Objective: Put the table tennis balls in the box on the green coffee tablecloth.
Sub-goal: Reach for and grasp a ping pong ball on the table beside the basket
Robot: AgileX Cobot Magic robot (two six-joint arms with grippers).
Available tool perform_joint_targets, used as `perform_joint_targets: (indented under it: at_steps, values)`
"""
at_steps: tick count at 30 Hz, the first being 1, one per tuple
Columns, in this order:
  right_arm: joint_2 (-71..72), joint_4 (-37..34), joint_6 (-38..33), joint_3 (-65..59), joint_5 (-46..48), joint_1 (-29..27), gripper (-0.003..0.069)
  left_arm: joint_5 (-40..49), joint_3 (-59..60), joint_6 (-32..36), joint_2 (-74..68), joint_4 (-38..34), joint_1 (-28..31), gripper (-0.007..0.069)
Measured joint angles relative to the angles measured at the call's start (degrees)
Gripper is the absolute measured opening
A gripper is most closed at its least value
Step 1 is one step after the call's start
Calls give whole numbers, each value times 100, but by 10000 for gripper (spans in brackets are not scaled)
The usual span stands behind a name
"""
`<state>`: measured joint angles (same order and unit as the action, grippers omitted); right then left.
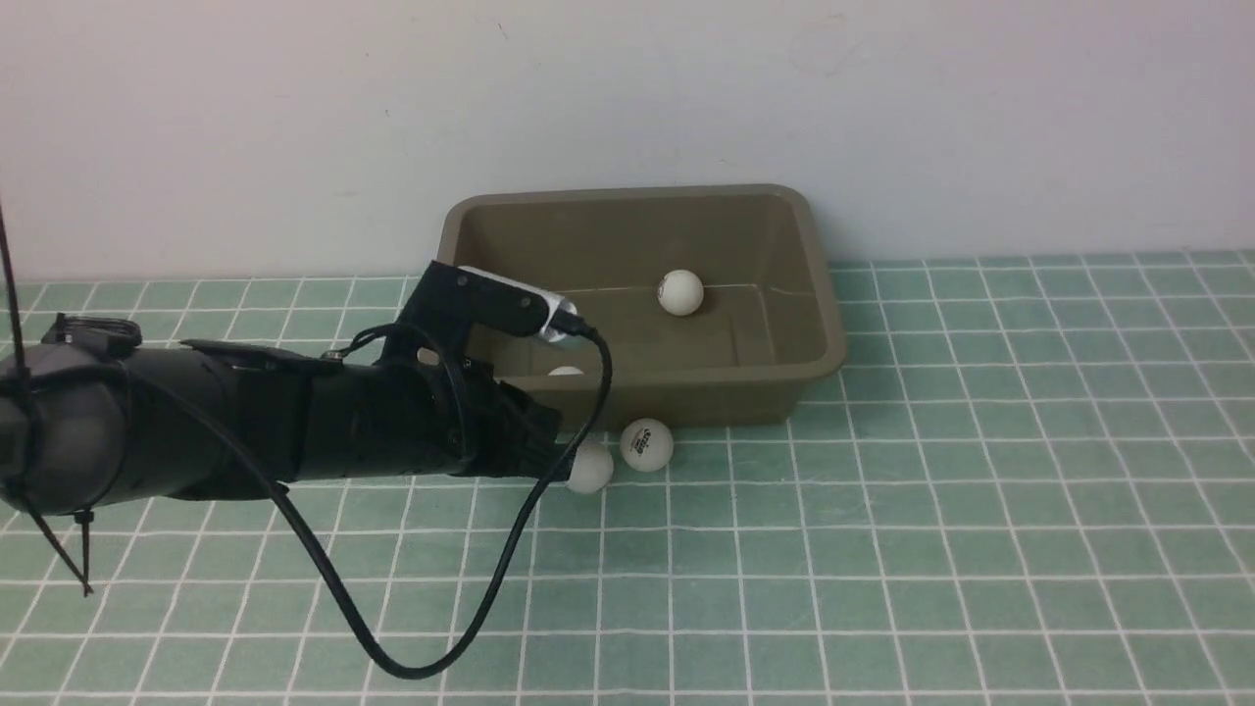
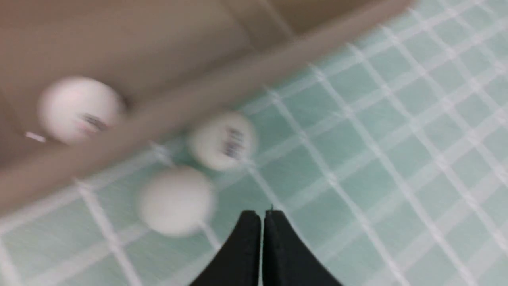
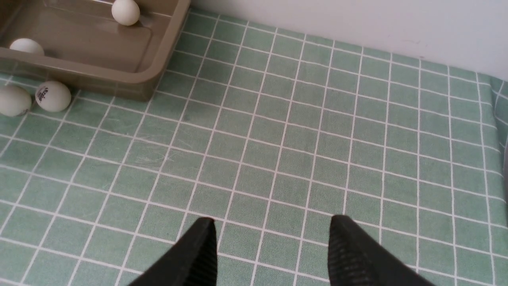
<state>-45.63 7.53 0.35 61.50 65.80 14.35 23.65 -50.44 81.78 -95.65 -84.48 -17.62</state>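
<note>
1. We are finding two of the table tennis balls inside the box point(image 1: 608, 235). The far ball point(image 1: 679, 292) is lying on the box floor toward the back wall. The near ball point(image 1: 566, 372) is sitting against the front wall, mostly hidden behind the rim in the front view.
2. We are seeing two more on the cloth just outside that front wall. The logo ball point(image 1: 646, 444) and the plain ball point(image 1: 588, 467) are lying side by side. We cannot tell whether they are touching.
3. The box is standing on the green coffee tablecloth point(image 1: 931, 510), which is covering the surface. Its back is sitting close to the pale wall point(image 1: 627, 98).
4. The left pincer point(image 2: 262, 214) is staying clenched in its blurred wrist view, with both black fingers pressed together and nothing between them. Its tip is sitting just beside the plain ball, on that ball's left. We cannot tell whether it is making contact.
5. The left arm point(image 1: 245, 431) is reaching in low from the left. A black cable point(image 1: 500, 569) is looping from its wrist down toward the cloth.
6. The right pincer point(image 3: 272, 220) is hanging released, with its fingers spread and only cloth showing between them. It is sitting well apart from the box and balls, off to the right.
</note>
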Motion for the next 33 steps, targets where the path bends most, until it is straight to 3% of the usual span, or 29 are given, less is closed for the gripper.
perform_joint_targets:
  at_steps: [4, 7, 9, 12, 15, 18, 21, 33]
  values:
    - [0, 0, 0, 0, 0, 0, 356, 1006, 0, -2165, 184, 1768, -6, 9]
    - [0, 0, 0, 0, 11, 0, 356, 1242, 0, -3067, 192, 2660, -17, 61]
    - [0, 0, 0, 0, 52, 0, 356, 1201, 0, -3339, 192, 3030, -17, 150]
    - [0, -1, 0, 0, 124, 0, 356, 1175, 0, -3378, 192, 2971, -17, 309]
    - [0, -12, 0, 0, 151, 0, 356, 1124, 0, -3201, 192, 2455, -17, 484]
    - [0, -46, 0, 0, 165, 0, 356, 932, 0, -2957, 192, 2032, -17, 571]
    - [0, -114, 0, 0, 175, 0, 356, 572, 0, -2736, 171, 1659, -17, 591]
    - [0, -136, -158, 0, 221, 0, 356, -600, -12, -2455, -436, 902, -17, 552]
